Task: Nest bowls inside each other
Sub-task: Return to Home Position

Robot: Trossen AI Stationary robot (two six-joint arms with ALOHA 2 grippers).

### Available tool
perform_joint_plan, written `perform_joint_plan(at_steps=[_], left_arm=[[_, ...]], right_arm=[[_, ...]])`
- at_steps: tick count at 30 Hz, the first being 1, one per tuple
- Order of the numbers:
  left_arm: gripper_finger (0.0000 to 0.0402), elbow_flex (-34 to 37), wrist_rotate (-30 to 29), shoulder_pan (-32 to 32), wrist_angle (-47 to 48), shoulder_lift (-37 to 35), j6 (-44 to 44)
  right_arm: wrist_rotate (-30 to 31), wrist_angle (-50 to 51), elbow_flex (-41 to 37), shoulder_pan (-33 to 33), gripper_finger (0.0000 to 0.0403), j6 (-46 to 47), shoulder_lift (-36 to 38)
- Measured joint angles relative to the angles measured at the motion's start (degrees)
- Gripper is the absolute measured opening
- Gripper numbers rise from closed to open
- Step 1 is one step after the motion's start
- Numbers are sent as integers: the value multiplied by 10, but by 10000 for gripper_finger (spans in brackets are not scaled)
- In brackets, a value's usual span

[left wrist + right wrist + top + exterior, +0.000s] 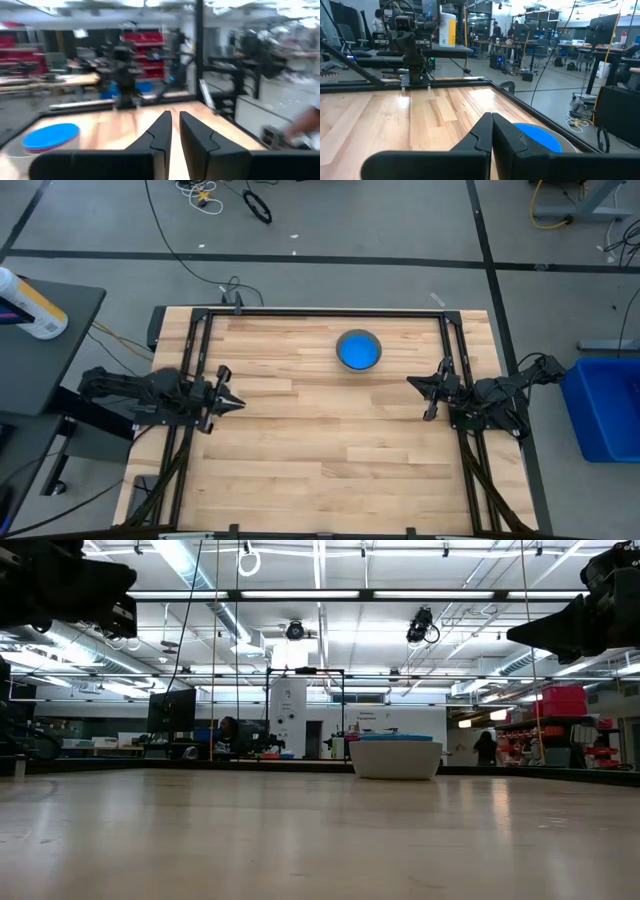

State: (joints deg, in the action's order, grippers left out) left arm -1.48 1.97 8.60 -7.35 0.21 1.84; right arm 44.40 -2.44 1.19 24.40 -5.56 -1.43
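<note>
A stack of bowls (358, 350) rests on its base on the wooden table, right of centre toward the far edge. A grey bowl is outermost and a blue bowl (396, 738) sits inside it; bowls beneath the blue one are hidden. The stack also shows in the left wrist view (50, 137) and the right wrist view (537, 136). My left gripper (238, 402) hangs level over the left edge, fingers a narrow gap apart (175, 117), holding nothing. My right gripper (412, 383) hangs level over the right edge, shut (492, 117) and empty.
A black frame (330, 312) runs round the table. A blue bin (605, 405) stands on the floor off the right edge. A bottle (30, 305) stands on a dark side table off the left. Bare wood (330, 450) fills the middle and near part.
</note>
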Motion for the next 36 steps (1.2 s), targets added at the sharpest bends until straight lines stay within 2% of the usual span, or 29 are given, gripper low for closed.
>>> perform_joint_plan(at_steps=[3, 6, 9, 16, 22, 28, 29, 31, 33, 36], left_arm=[[46, 0, -70, 0, -9, 0, -25], [41, 0, -116, -1, 26, 0, -18], [36, 0, -126, -1, 33, 0, -18], [37, 0, -100, -1, 29, 0, -21], [39, 0, -194, -1, 20, 0, -55], [39, 0, -202, -1, 30, 1, -53], [39, 0, -202, -1, 34, 1, -55], [39, 0, -203, -1, 43, 1, -64], [39, -1, -204, -1, 43, 1, -62], [39, -1, -198, -1, 54, 2, -74]], right_arm=[[0, 0, 0, 0, 10, 0, 0], [0, 0, 0, 0, 10, 0, 0], [0, 0, 0, 0, 10, 0, 0], [0, 0, 0, 0, 10, 0, 0], [0, 0, 0, 0, 10, 0, 0], [0, -14, 0, 0, 10, 2, 0], [-5, -25, 0, 0, 10, 25, 0], [-28, -41, 0, 0, 10, 55, 0], [-75, -39, 0, 0, 10, 63, 0], [-216, -11, 12, 0, 10, 77, 0]])
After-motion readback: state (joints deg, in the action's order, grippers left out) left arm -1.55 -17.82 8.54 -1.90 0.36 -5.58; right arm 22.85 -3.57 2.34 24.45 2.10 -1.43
